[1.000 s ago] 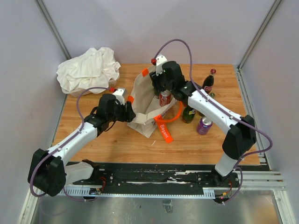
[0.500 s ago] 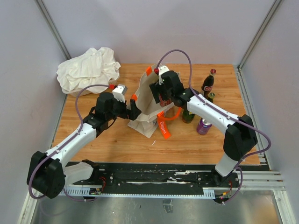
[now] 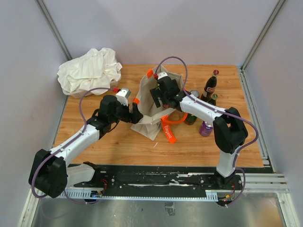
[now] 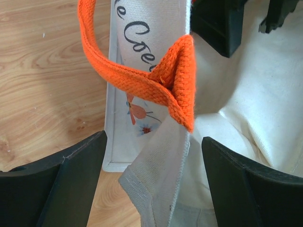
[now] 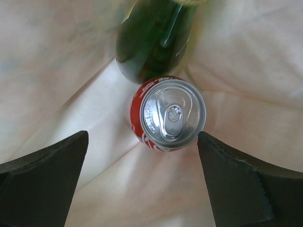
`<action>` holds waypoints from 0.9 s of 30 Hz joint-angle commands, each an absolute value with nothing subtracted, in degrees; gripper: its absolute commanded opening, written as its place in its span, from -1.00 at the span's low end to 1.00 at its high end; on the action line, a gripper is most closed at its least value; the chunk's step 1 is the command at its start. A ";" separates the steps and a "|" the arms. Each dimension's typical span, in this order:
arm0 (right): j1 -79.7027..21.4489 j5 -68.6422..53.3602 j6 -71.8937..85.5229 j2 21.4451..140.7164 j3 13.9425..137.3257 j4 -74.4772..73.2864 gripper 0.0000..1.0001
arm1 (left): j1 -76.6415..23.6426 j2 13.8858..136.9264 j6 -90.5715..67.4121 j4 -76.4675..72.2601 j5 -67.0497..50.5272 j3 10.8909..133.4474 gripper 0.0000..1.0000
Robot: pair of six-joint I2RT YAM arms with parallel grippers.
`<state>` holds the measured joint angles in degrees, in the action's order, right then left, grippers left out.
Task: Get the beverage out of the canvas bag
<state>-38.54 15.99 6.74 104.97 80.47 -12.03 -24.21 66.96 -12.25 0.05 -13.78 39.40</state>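
Right arm has dipped into the mouth of the canvas bag [image 3: 150,118], and both claws have spread since a second ago. The red can I saw under the right claw back then is still partly visible in the overhead view now.

Okay, right claw [image 5: 142,137] is released, fingers wide, slanting down toward the red can [image 5: 169,115]. The can stands upright on the bag's floor, tab up, with a green bottle [image 5: 154,40] just beyond it, touching or nearly so. That bottle is blurred, so I can't read it any better.

Left claw [image 4: 154,142] is released too. It straddles the bag's rim at the near-left corner, where the orange handle [image 4: 142,80] folds over. Nothing is pinched; I can't tell whether the cloth brushes a finger.

The bag stands mid-surface [image 3: 109,142], with a cola bottle [image 3: 210,84] and a purple can [image 3: 207,127] already out to its right.

My read: we're at the reach-in, lined up on the can and not yet gripping. Next I'd want the left claw to close on that rim and hold the mouth open. Then the right claw drops straight down around the can, staying clear of the bottle, closes, and lifts out to the right.
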 commanded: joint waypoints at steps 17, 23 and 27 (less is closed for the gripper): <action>-38.19 20.42 5.43 102.64 84.00 -9.45 0.96 | -24.43 68.10 -12.58 -1.13 -13.24 36.91 0.68; -38.14 21.90 3.17 104.15 86.73 -9.73 0.97 | -24.43 68.77 -12.31 -1.35 -13.26 37.36 0.68; -37.76 21.93 2.62 106.39 88.71 -10.88 0.97 | -24.43 68.83 -12.30 -1.32 -12.86 37.44 0.69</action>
<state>-37.95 19.92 4.54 104.68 85.47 -10.50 -24.21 67.88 -12.95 -1.26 -13.58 37.91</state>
